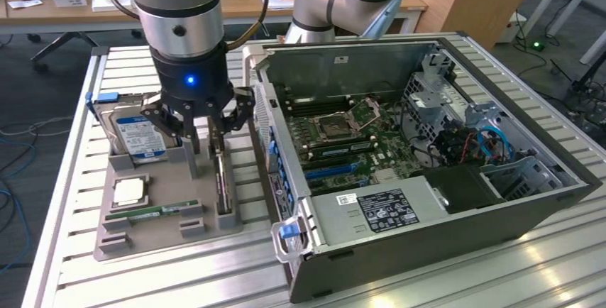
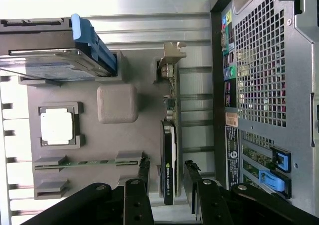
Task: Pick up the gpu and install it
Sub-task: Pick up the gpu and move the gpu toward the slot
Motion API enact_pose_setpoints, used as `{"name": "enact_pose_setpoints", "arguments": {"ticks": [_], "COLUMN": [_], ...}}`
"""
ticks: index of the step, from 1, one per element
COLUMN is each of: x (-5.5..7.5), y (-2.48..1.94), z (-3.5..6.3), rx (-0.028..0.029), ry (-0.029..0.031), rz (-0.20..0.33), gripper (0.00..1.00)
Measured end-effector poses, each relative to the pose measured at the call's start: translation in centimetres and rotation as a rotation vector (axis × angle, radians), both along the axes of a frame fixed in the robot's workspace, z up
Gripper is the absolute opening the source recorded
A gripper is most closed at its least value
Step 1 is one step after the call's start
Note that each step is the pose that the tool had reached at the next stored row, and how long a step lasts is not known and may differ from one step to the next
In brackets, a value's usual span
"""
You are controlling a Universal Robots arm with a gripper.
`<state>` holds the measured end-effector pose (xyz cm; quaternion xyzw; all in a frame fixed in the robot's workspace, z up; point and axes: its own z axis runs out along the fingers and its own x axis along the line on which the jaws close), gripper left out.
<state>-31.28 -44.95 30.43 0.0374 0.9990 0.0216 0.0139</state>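
**Open hand [image 2: 167,163] straddles the gpu [image 1: 224,184] in its tray [image 1: 152,230]**

The step in hand looks like the pick-up. On the table [image 1: 379,287], the grey tray lies at 9 o'clock from the open computer case [image 1: 426,201]. The gpu stands on edge along the tray's 3 o'clock side, between the hand's spread fingers and not yet gripped. A grip calls for both fingers closing squarely on its flat faces.

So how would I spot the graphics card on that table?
Beside the open black computer case sits a grey plastic tray. Along the tray's side nearest the case, a thin green circuit card stands on edge between the fingers of the open gripper. Unlike the blue-labelled silver hard drive, square silver chip and narrow green memory stick, it carries a black cooler.
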Motion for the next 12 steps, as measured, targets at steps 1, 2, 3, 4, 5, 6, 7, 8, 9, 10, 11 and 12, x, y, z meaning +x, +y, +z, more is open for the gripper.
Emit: {"name": "enact_pose_setpoints", "arguments": {"ticks": [1,2,3,4,5,6,7,8,9,10,11,12], "x": [0.03,0.08,0.20,0.29,0.34,0.38,0.43,0.48,0.49,0.50,0.51,0.51], "y": [0.01,0.01,0.00,-0.01,-0.01,-0.01,-0.02,-0.02,-0.02,-0.02,-0.02,-0.02], "z": [-0.03,-0.03,-0.02,-0.02,-0.02,-0.02,-0.02,-0.02,-0.02,-0.02,-0.02,-0.04], "rx": [0.0004,0.0004,0.0003,0.0002,0.0002,0.0002,0.0002,0.0002,0.0002,0.0001,0.0002,0.0001], "ry": [-0.0004,-0.0004,-0.0003,-0.0002,-0.0002,-0.0002,-0.0002,-0.0002,-0.0002,-0.0002,-0.0002,-0.0002], "rz": [0.000,0.000,0.000,0.000,0.000,0.000,0.000,0.000,0.000,0.000,0.000,0.000], "gripper": [0.42,0.42,0.42,0.42,0.42,0.42,0.42,0.42,0.42,0.42,0.42,0.42]}}
